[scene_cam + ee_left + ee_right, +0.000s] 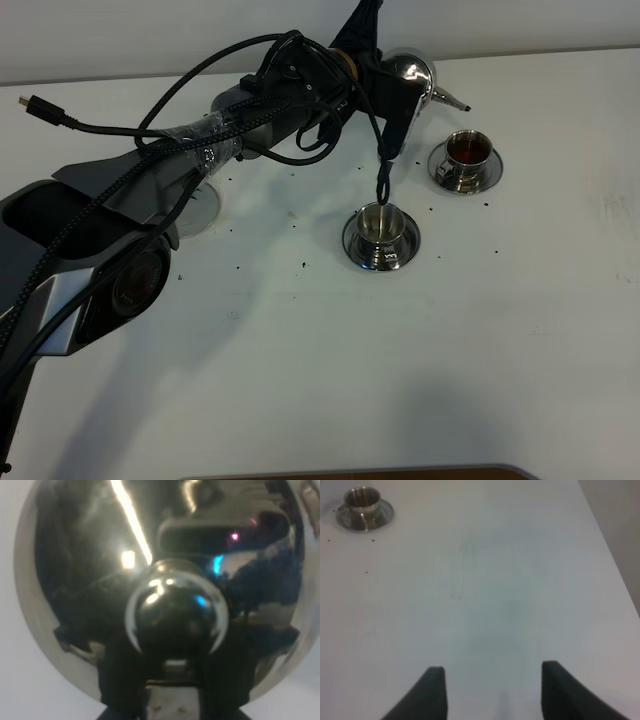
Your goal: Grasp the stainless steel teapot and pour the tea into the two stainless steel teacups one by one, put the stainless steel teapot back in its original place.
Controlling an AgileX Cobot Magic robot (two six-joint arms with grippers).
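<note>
White table (320, 380) fills the high view. The left arm (150, 190), trailing a black cable (100, 125), reaches across it toward the far edge.

Teapot (412, 72): held at the far edge of the table by the left gripper (395, 110), a bit behind & between the two cups. Jaws are partly closed on it. The wrist cam shows dark fingers (117, 680) tight either side of a steel piece next to the knob (175, 615) (prob. the handle). Lid (75, 580) is on, so contents can't be seen. Spout (452, 100) points toward the far cup. Can't tell from above if the pot's base touches the table.

Coaster (203, 210): flat steel disc, bare, partly under the arm, well apart from the pot.

Far cup (460, 172), on its saucer (492, 170): holds reddish-brown tea (466, 150), level near the rim.

Near cup (381, 222), on its saucer (352, 240): inside looks bare steel, no red seen.

Right gripper (492, 690): over bare table, fingers (432, 695) spread wide, nothing between them. Its cam shows one cup (362, 499) w/ saucer (382, 515) well away, interior grey steel.

Small dark specks (303, 263) are scattered on the table around the cups.
</note>
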